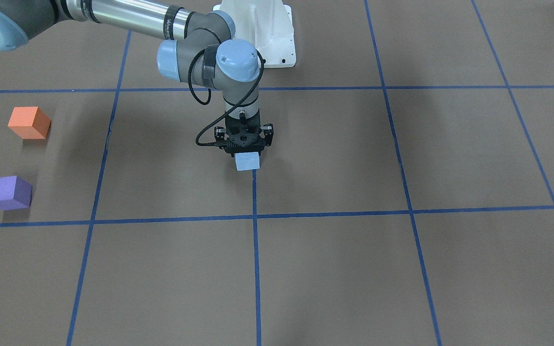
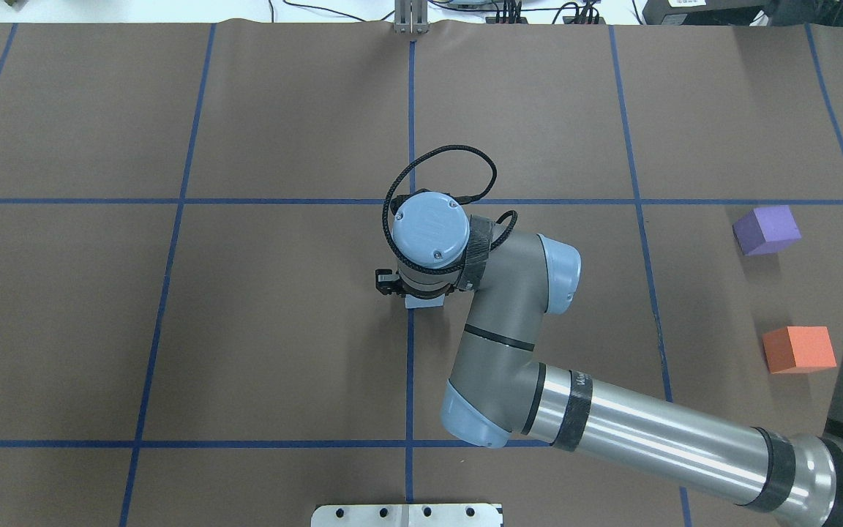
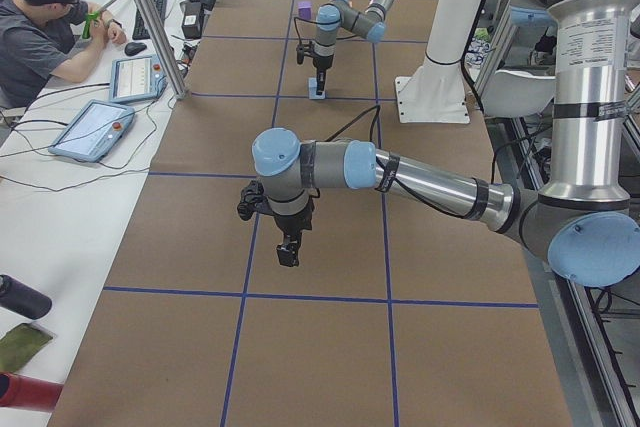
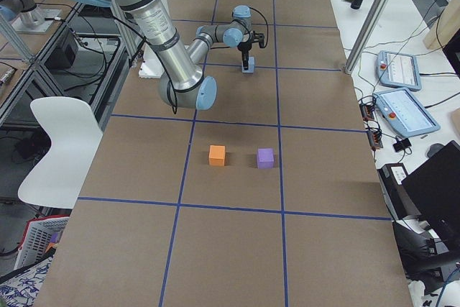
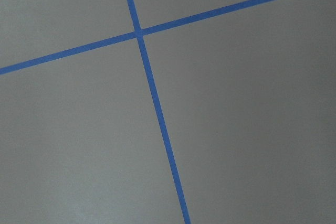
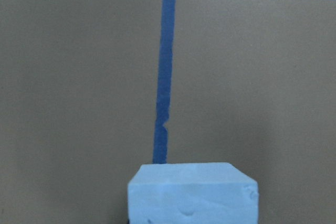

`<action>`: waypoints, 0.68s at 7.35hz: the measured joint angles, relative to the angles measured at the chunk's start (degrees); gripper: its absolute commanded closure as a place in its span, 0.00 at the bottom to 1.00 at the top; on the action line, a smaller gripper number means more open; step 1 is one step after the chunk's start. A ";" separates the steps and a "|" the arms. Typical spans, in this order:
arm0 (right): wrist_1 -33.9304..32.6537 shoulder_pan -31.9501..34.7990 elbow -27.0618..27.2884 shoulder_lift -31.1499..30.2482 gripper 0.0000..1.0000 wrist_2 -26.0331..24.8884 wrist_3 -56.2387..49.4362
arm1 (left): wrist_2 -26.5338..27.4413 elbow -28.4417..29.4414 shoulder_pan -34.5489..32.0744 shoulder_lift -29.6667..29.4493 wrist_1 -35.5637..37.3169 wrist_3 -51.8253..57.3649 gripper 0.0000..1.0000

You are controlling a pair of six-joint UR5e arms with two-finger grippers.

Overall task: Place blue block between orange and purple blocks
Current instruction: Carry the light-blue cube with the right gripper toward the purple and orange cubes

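The pale blue block [image 1: 247, 161] sits at the table's middle on a blue tape line. My right gripper [image 1: 246, 153] stands straight down over it, fingers closing on its sides; the block fills the bottom of the right wrist view [image 6: 192, 192]. The orange block [image 1: 29, 122] and the purple block [image 1: 9, 192] stand far off on my right side, a gap between them; both show in the overhead view, orange [image 2: 798, 350] and purple [image 2: 766, 230]. My left gripper [image 3: 288, 255] shows only in the exterior left view, hanging above bare table; I cannot tell whether it is open.
The brown table is marked with a blue tape grid [image 2: 410, 366]. The white robot base plate [image 1: 271, 36] lies behind the right gripper. An operator [image 3: 45, 27] sits at a side desk with tablets [image 3: 95, 127].
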 measured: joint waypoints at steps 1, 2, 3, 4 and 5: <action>-0.82 1.35 2.19 -0.96 1.00 0.70 -0.32 | -0.13 0.07 0.00 0.55 -0.47 -0.02 0.00; -2.82 3.31 5.52 -2.56 1.00 2.30 -1.20 | -0.17 0.16 0.00 1.81 -2.22 -0.20 0.00; -5.82 6.00 9.77 -4.70 1.00 4.75 -3.39 | -0.22 0.28 0.00 3.39 -5.27 -1.01 0.00; -9.03 9.14 14.00 -7.26 1.00 7.16 -6.99 | -0.26 0.40 -0.09 5.17 -9.20 -2.47 0.00; -11.66 12.83 17.60 -10.18 1.00 9.64 -11.75 | -0.30 0.49 -0.47 6.80 -12.89 -3.87 0.00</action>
